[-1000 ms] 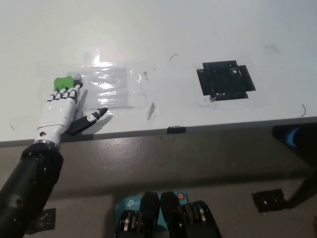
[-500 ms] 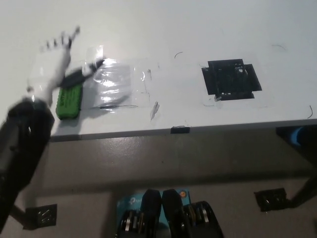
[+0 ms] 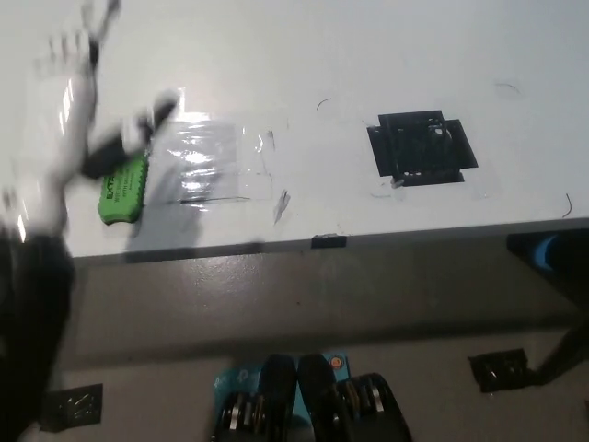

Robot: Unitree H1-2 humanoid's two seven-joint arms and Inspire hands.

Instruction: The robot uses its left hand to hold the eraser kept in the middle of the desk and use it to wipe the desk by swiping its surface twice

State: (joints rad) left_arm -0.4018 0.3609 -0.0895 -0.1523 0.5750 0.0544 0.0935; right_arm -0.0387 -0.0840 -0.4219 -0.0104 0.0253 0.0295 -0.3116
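My left hand (image 3: 78, 97) is showing as a motion-blurred white shape over the desk's (image 3: 304, 55) left end, fingers spread apart and gripping nothing, while the green eraser (image 3: 124, 189) is lying flat on the surface just below and beside my thumb, near the front edge, apparently not touching the hand. Dark lettering is running along the eraser's top, but it is too small to read. My forearm is being cut off by the left border; my right hand is out of view.
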